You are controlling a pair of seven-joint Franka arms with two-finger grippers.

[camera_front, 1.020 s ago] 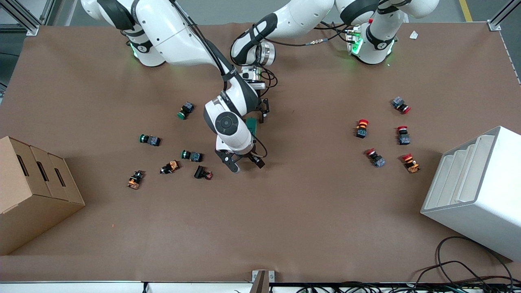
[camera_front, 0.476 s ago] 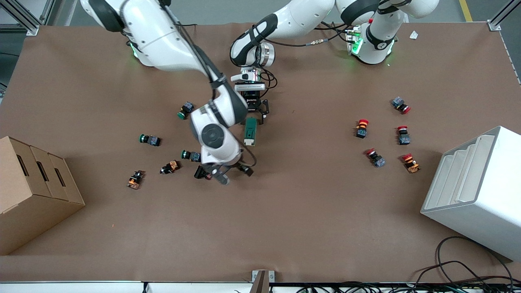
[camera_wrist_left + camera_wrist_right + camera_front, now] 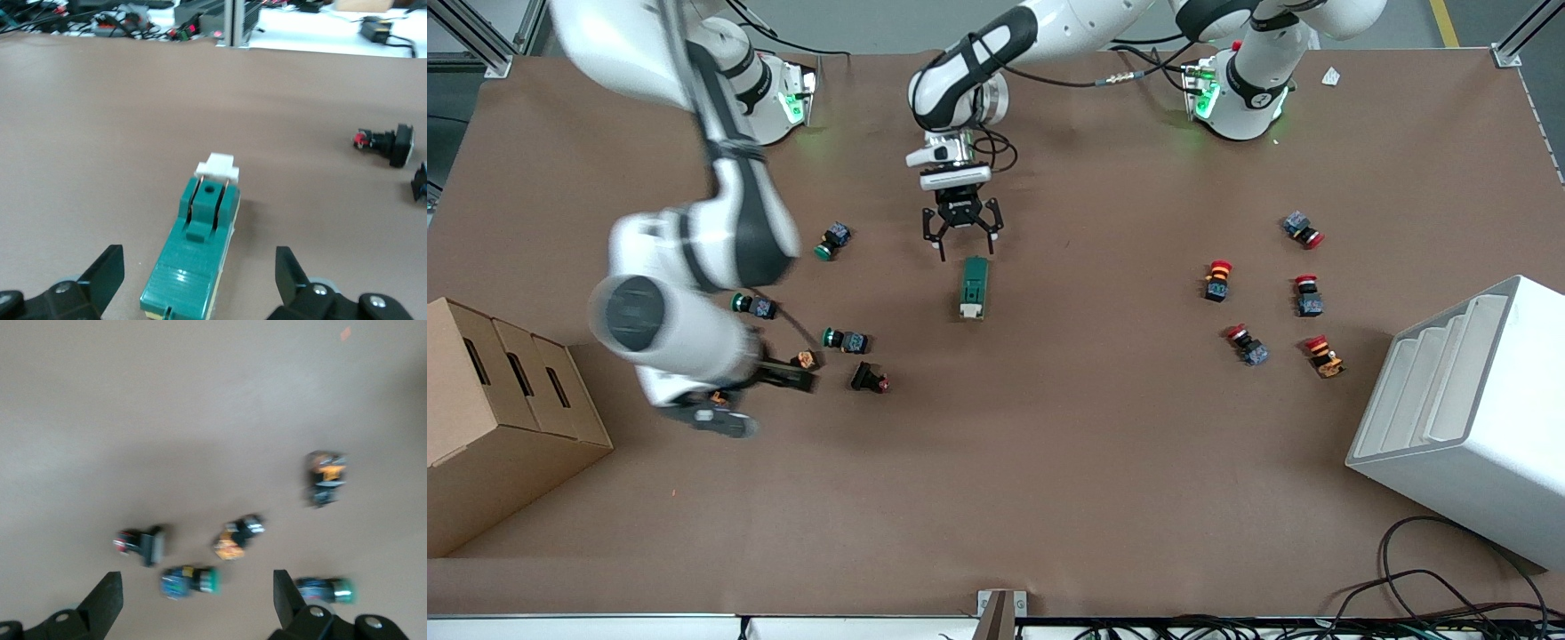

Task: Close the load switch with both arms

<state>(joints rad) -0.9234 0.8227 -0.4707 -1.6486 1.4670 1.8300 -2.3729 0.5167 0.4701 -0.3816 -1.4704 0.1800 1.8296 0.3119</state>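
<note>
We see the load switch lying flat on the table near the middle, its white toggle end pointing toward the front camera. Our left claw hangs wide open and empty just above the switch's dark green end, touching nothing. Our right claw is open and empty too, over the push buttons toward the right arm's end. We judge the closing looks done, with only withdrawal left.
</note>
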